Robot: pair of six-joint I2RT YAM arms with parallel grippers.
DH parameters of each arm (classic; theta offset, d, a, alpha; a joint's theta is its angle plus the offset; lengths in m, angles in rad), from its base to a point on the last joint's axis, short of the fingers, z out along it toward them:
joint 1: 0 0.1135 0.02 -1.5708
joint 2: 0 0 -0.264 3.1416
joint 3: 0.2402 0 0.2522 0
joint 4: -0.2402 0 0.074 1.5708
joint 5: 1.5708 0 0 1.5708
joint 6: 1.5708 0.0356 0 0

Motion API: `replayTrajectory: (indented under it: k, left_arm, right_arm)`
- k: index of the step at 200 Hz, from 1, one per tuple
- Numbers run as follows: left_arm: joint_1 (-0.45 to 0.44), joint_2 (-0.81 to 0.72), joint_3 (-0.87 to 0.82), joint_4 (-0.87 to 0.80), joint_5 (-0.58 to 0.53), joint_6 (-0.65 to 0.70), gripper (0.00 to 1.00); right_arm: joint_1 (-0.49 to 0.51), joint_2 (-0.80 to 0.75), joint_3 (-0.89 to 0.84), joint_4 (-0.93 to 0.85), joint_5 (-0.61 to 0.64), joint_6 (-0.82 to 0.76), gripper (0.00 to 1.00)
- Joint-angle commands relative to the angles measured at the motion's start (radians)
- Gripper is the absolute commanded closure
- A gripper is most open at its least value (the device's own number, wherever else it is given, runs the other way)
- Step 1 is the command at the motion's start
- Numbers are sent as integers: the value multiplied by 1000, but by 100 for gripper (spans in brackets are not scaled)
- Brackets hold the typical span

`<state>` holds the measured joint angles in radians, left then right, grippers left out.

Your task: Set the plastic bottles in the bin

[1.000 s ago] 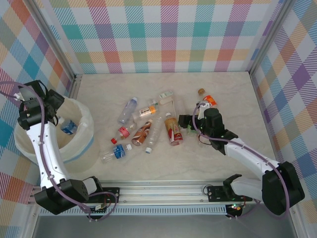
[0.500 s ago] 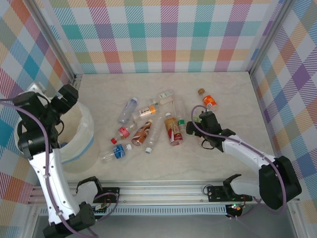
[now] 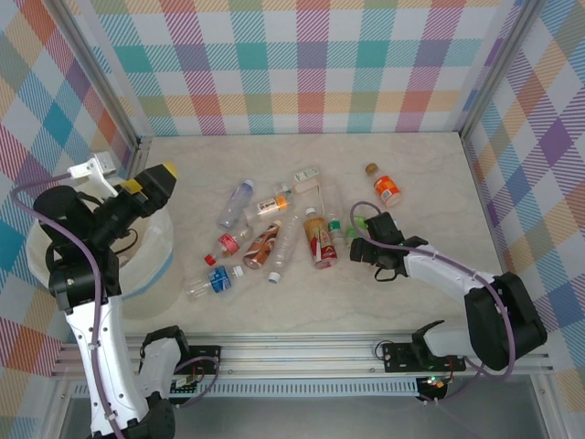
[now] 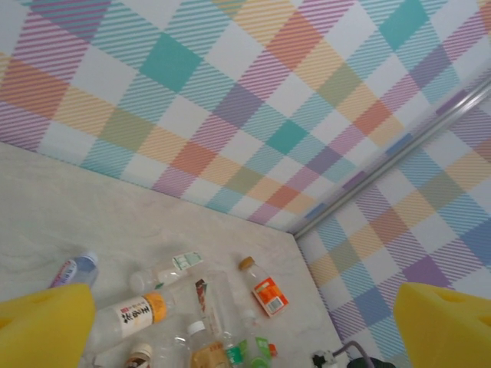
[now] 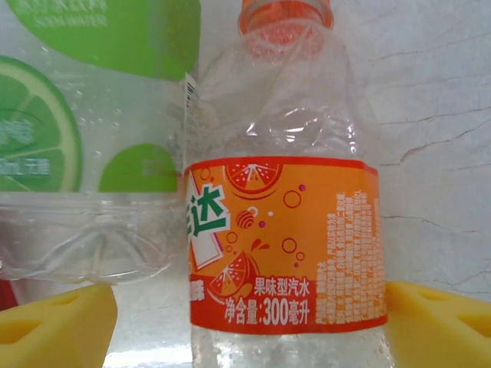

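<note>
At lower left of the top view, the round, bag-lined bin [image 3: 155,261] has its contents hidden behind my arm. My left gripper [image 3: 151,183] is spread wide. My right gripper [image 5: 247,322] loosely straddles a clear, crinkled orange-labelled bottle [image 5: 284,245].

White link shells and black joints are making up the left arm [image 3: 96,338] and right arm [image 3: 439,272]; purple cables [image 3: 27,183] are trailing along both, and yellow fingertips [image 4: 42,326] are capping the left end effector [image 3: 149,180] and right end effector [image 5: 247,318].
</note>
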<state>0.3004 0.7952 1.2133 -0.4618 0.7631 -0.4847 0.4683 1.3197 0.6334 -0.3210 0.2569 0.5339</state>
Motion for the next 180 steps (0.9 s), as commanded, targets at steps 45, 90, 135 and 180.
replayTrajectory:
  k: [45,90,135,180]
  left_arm:
    - [-110,23,-89,128,47,-41,0]
    - [-265,89,-152,256,-15,-33,0]
    - [-402,168,-177,340,-107,7,0]
    - [-547,284,-110,290,-138,96,0]
  right_arm:
    - [-2,7,-53,37,-3,-47,25]
    - [-1,-65,-97,57,19,-58,36]
    - [1,-200,-165,96,33,-83,47]
    - [1,-340,-202,147,-30,-141,54]
